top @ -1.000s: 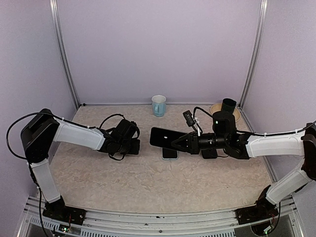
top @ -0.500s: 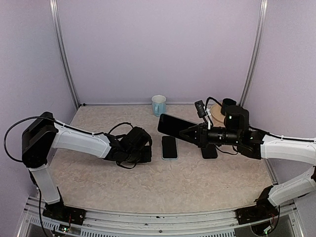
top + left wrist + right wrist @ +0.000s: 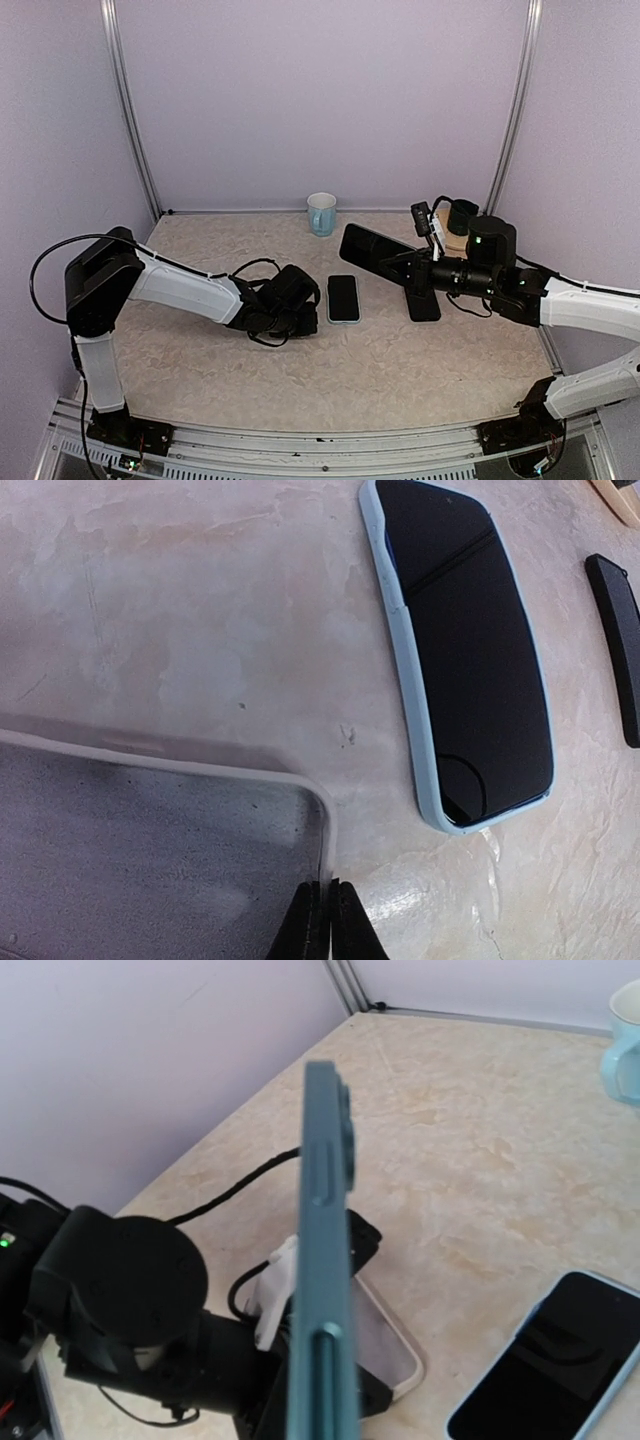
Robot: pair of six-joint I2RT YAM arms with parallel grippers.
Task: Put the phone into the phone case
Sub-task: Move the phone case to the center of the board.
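Observation:
My right gripper (image 3: pixel 408 266) is shut on a teal phone (image 3: pixel 374 248) and holds it in the air, tilted, right of the table's middle. In the right wrist view the phone (image 3: pixel 324 1260) shows edge-on. My left gripper (image 3: pixel 296 312) rests low on the table. Its fingertips (image 3: pixel 327 918) are shut on the rim of a clear phone case (image 3: pixel 150 850) with a whitish rim. The case (image 3: pixel 388 1345) lies flat under the left gripper, below and left of the held phone. It is hidden in the top view.
A second phone in a light blue case (image 3: pixel 343 298) lies face up just right of the left gripper, also in the left wrist view (image 3: pixel 465 650). A black flat item (image 3: pixel 422 303) lies under the right arm. A pale blue mug (image 3: pixel 321 213) stands at the back, a tan dish (image 3: pixel 452 238) at back right.
My left gripper has slid right towards the blue-cased phone with the case. My right gripper has pulled back to the right and lifted the teal phone.

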